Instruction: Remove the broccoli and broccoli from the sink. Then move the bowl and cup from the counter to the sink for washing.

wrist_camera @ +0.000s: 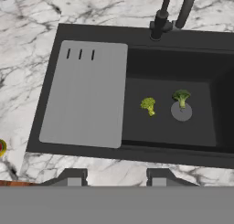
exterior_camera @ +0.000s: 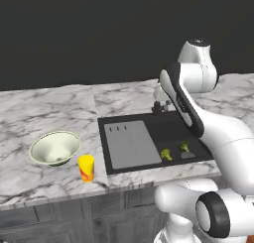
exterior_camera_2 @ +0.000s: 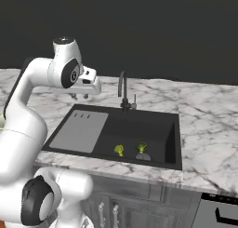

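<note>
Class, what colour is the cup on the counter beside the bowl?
Yellow with a red-orange mark, the cup shows best in the left base view.

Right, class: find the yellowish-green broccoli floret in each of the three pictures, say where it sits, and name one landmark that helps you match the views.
Left base view: the yellowish-green floret lies in the sink basin, lower right of centre, just right of the grey panel.
Right base view: it sits low in the middle, near the basin's front wall.
Hand view: it is right of centre on the basin floor.
Shared landmark: the darker floret beside it, by the drain.
</note>
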